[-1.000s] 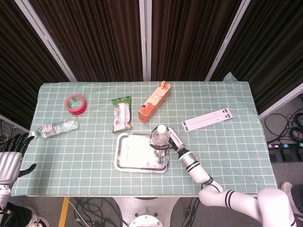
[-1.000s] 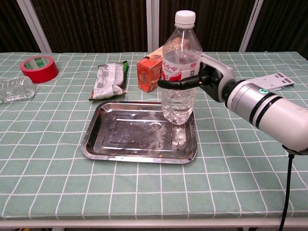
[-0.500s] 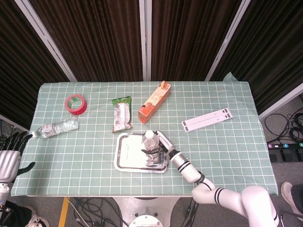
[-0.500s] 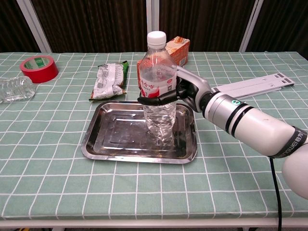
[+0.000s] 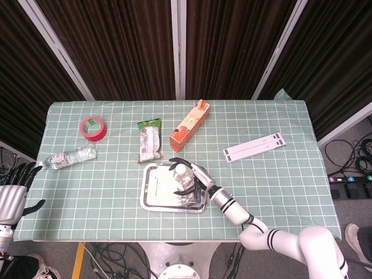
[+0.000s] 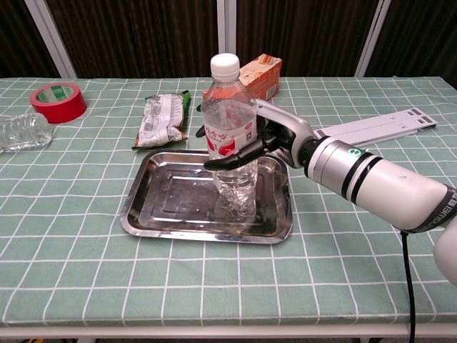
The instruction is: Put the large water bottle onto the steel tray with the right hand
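My right hand (image 6: 268, 139) sits at the middle of the chest view, just right of the large water bottle (image 6: 229, 136), with its fingers (image 6: 232, 155) spread and reaching along the bottle's label; whether they still press the plastic or have let go I cannot tell. The bottle stands upright with its white cap on top, its base on the steel tray (image 6: 164, 218), toward the tray's right half. In the head view the same bottle (image 5: 181, 177) shows in the lower middle of the frame, inside the tray (image 5: 152, 197), with my right hand (image 5: 195, 177) beside it. My left hand (image 5: 13, 192) hangs at the lower left edge of the head view, off the table, fingers apart and holding nothing. On the green checked tablecloth (image 6: 86, 271), a red tape roll (image 6: 58, 101) lies in the upper left, a small water bottle (image 6: 21, 132) lies on its side at the left edge, and a snack packet (image 6: 162, 119) and an orange carton (image 6: 258, 76) lie behind the tray. A white strip (image 6: 378, 125) lies at the right.
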Controlling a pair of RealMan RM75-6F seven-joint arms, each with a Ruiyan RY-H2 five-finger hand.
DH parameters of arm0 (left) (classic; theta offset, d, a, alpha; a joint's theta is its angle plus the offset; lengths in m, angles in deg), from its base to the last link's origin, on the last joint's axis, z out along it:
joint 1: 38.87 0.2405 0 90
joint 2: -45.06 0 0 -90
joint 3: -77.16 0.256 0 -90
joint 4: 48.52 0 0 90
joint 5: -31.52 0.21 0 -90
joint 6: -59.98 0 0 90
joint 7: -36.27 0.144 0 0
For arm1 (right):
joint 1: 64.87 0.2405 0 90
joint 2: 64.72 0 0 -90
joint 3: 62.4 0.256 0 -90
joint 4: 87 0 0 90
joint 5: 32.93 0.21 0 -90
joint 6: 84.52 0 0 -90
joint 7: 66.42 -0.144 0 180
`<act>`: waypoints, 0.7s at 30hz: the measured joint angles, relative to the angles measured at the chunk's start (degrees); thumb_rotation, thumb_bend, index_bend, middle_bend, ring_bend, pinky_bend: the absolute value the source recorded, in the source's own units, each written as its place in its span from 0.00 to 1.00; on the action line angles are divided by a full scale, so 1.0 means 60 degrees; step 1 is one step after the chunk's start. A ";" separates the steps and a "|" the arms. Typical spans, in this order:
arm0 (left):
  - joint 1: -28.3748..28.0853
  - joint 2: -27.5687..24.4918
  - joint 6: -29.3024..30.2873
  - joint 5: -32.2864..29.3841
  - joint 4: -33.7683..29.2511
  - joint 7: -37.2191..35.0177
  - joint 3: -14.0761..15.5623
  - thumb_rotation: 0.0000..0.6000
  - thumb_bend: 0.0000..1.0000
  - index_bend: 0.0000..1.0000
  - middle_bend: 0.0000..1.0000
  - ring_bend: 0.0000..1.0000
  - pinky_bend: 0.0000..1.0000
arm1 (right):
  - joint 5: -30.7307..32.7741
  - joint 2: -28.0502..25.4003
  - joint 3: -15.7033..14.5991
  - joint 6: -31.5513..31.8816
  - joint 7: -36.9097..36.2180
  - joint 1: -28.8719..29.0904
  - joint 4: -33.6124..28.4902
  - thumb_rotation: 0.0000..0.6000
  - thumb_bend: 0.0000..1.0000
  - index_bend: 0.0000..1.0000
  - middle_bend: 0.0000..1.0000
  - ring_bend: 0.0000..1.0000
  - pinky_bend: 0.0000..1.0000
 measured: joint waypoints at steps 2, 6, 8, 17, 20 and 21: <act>-0.0004 0.0020 0.0016 0.0012 -0.0009 0.0020 -0.0003 1.00 0.19 0.18 0.19 0.10 0.15 | -0.0030 -0.0131 -0.0062 -0.0001 -0.0012 -0.0008 -0.0125 1.00 0.00 0.00 0.15 0.00 0.13; -0.0021 0.0076 -0.0013 0.0028 -0.0016 0.0088 0.0015 1.00 0.19 0.18 0.19 0.10 0.15 | -0.0068 -0.0481 -0.0167 0.0021 0.0060 -0.0059 -0.0451 1.00 0.00 0.00 0.08 0.00 0.08; -0.0030 0.0094 -0.0016 0.0049 -0.0041 0.0133 0.0024 1.00 0.19 0.18 0.19 0.10 0.15 | -0.0071 -0.0688 -0.0222 0.0024 0.0150 -0.0102 -0.0648 1.00 0.00 0.00 0.06 0.00 0.06; -0.0035 0.0069 -0.0005 0.0096 -0.0328 0.0443 0.0064 1.00 0.19 0.18 0.19 0.10 0.15 | -0.0077 -0.2644 -0.0724 -0.0019 0.0890 -0.0524 -0.2388 1.00 0.00 0.00 0.03 0.00 0.04; -0.0038 0.0046 -0.0007 0.0107 -0.0431 0.0540 0.0075 1.00 0.19 0.18 0.19 0.10 0.15 | -0.0026 -0.3645 -0.0957 -0.0077 0.1378 -0.0714 -0.3138 1.00 0.01 0.00 0.03 0.00 0.04; -0.0037 0.0032 -0.0012 0.0105 -0.0467 0.0586 0.0081 1.00 0.19 0.18 0.19 0.10 0.15 | 0.0014 -0.4065 -0.1042 -0.0095 0.1709 -0.0789 -0.3399 1.00 0.03 0.00 0.04 0.00 0.04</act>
